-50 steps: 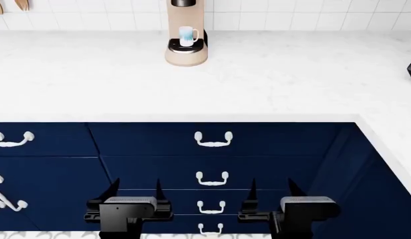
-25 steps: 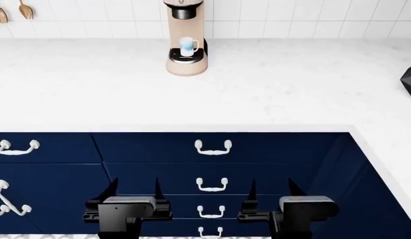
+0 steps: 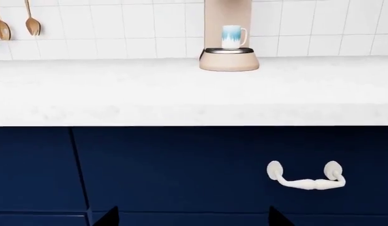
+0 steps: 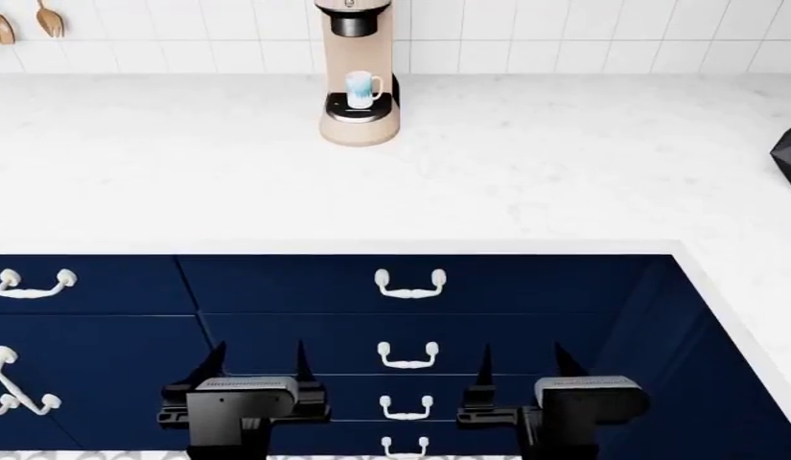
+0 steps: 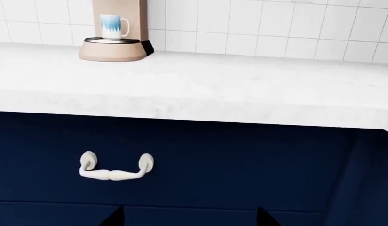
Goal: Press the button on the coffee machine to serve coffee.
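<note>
With both the left end effector (image 4: 256, 368) and right end effector (image 4: 521, 368) spread wide, empty, low before the navy drawers, the tall beige cylindrical coffee machine (image 4: 358, 72) stands far back on the white marble table (image 4: 562, 182), so a long reach risks toppling its blue-white mug (image 4: 361, 89).

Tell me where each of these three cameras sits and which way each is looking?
Head view: high on the robot, looking forward and down over the white countertop and navy drawers; both the left gripper and the right gripper show low in the picture, open.
Left wrist view: low, facing the drawer fronts and the counter edge; only dark fingertips show.
Right wrist view: likewise low, facing the cabinets; fingertips show.
Shared: all three see the coffee machine with the mug on it.
</note>
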Robot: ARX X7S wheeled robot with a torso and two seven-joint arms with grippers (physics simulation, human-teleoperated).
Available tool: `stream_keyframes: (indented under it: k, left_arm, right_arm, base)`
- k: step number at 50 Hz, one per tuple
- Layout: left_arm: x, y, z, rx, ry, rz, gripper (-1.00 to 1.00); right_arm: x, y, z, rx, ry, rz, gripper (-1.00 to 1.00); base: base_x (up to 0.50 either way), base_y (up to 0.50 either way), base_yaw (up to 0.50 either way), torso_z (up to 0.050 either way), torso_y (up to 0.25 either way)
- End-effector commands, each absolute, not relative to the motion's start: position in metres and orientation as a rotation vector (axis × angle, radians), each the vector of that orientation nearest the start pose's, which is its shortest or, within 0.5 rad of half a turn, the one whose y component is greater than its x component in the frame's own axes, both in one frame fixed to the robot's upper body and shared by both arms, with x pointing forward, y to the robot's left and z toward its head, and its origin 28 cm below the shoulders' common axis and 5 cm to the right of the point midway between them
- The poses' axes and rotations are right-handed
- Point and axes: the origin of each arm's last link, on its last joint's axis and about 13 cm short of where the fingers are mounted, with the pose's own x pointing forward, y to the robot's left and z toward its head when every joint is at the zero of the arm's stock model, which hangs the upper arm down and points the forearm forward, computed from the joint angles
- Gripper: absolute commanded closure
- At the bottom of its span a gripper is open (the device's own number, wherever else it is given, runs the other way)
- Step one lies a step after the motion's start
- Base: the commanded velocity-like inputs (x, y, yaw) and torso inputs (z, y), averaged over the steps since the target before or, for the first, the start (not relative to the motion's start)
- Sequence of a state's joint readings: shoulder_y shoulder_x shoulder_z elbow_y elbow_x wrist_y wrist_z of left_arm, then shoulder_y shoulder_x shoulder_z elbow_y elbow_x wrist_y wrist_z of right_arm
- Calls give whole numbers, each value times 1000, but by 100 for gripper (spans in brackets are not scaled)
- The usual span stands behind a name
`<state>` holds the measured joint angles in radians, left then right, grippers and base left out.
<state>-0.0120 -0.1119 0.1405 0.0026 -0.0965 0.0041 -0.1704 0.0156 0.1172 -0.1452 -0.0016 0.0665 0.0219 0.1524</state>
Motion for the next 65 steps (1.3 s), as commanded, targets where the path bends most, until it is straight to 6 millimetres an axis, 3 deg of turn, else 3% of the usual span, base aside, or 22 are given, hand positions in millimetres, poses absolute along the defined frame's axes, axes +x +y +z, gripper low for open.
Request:
stream_keyframes:
  k: [1, 4, 6, 8, 13, 17, 21, 28, 30, 39, 46, 51, 65]
  left_arm:
    - [210, 204, 20, 4, -20, 28, -100]
    - [211, 203, 21, -1, -11, 26, -100]
    - [213, 204, 21, 132, 17, 75, -100]
    - [213, 200, 24, 53, 27, 56, -100]
    - [215, 201, 39, 37, 28, 37, -100]
    - [219, 203, 64, -6, 16, 31, -100]
    - [224, 206, 79, -14, 9, 13, -100]
    - [230, 206, 111, -16, 9, -2, -100]
    - [230, 204, 128, -20, -16, -19, -100]
    - [244, 204, 175, 3, -50, -28, -100]
    - [253, 208, 197, 8, -54, 0, -100]
    - [258, 215, 211, -4, -86, 36, -100]
    - [255, 221, 207, 4, -60, 48, -100]
  right_arm:
    - [215, -96, 12, -65, 19, -14, -100]
    - [219, -95, 13, -66, 22, -14, -100]
    - [223, -94, 17, -75, -1, -10, -100]
    - [227, -92, 18, -51, -7, 8, -100]
    - [237, -92, 45, -14, -37, 1, -100]
    - [240, -92, 76, -32, -86, -1, -100]
    - [237, -97, 94, -70, -101, -6, -100]
    - [238, -102, 144, -105, -136, 13, -100]
    - [239, -104, 158, -100, -156, 10, -100]
    - [237, -112, 204, -125, -218, -1, -100]
    - [244, -121, 226, -143, -270, -28, -100]
    - [246, -122, 230, -141, -263, -28, -100]
    - [236, -132, 217, -130, -273, -75, -100]
  base:
    - [0, 0, 0, 0, 0]
    - [0, 0, 0, 0, 0]
    - [0, 0, 0, 0, 0]
    - [0, 0, 0, 0, 0]
    - [0, 0, 0, 0, 0]
    - [0, 0, 0, 0, 0]
    - [0, 0, 0, 0, 0]
    - [0, 0, 0, 0, 0]
    - [0, 0, 0, 0, 0]
    - [0, 0, 0, 0, 0]
    - [0, 0, 0, 0, 0]
    - [0, 0, 0, 0, 0]
    - [76, 51, 0, 0, 0]
